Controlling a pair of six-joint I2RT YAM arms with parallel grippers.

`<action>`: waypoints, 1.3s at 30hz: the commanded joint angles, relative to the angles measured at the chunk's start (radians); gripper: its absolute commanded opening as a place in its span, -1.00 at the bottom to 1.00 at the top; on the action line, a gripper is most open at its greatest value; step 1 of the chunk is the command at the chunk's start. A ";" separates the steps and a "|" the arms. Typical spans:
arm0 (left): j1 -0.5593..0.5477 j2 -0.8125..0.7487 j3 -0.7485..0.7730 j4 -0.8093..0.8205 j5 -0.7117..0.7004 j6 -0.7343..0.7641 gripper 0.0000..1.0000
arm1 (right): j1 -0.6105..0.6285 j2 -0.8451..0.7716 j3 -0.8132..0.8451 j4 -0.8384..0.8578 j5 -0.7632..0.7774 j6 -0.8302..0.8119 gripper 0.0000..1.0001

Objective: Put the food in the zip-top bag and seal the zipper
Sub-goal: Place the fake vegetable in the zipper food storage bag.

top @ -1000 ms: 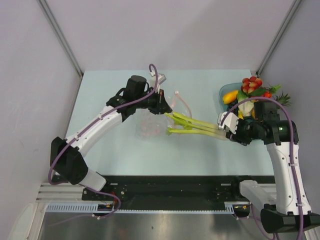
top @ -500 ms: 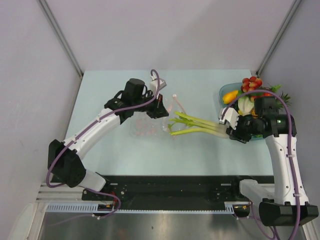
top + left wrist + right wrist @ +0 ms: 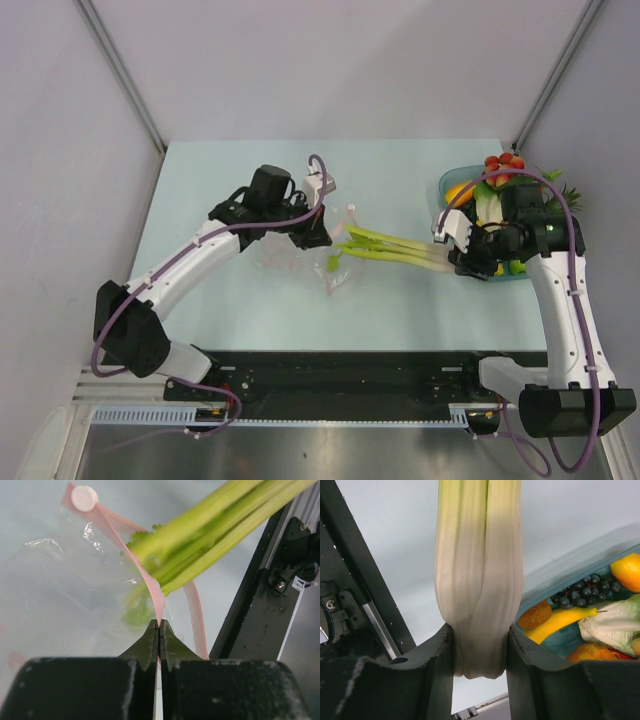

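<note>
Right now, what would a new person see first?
The long green stalks stretch across the middle, their pale end squeezed in the right hand and their leafy tips poking into the clear zip-top bag. The left hand pinches the bag's pink zipper. A teal bowl of bright toy fruit sits at the far right.

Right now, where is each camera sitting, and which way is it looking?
Top external: high behind the robot, looking down on the table; left arm and right arm show whole.
Left wrist: on the left arm, looking past its shut left claw, which pinches the zipper of the zip-top bag.
Right wrist: on the right arm, looking past its right claw, which grips the green stalks beside the teal bowl.
Shared: every view shows the green stalks.
</note>
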 commanded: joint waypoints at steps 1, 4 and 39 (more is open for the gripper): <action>-0.004 -0.045 -0.015 -0.033 0.024 0.086 -1.00 | -0.008 0.006 0.050 0.019 -0.035 -0.030 -1.00; -0.004 -0.039 -0.001 -0.012 0.041 0.029 -1.00 | -0.007 0.017 0.049 0.035 -0.043 -0.026 -1.00; -0.067 0.074 0.137 0.244 -0.077 -0.376 -1.00 | 0.365 0.190 0.165 0.073 0.090 0.342 -1.00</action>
